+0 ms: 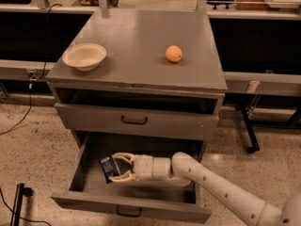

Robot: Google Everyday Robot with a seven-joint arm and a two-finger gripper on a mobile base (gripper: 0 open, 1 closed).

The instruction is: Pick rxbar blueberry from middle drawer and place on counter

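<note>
Snack bar [109, 168] judged light, flat, wrapper slick, crushable; best taken across narrow edges. Bar seen clamped, tilted, between gripper [115, 167] fingers inside open drawer [94, 203].

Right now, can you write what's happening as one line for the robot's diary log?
tool: inside open middle drawer, shut on rxbar blueberry | counter: bowl, orange | bar not yet placed

No legible print on the rxbar blueberry [109, 167] in the gripper [115, 167], inside the middle drawer [127, 205]
</note>
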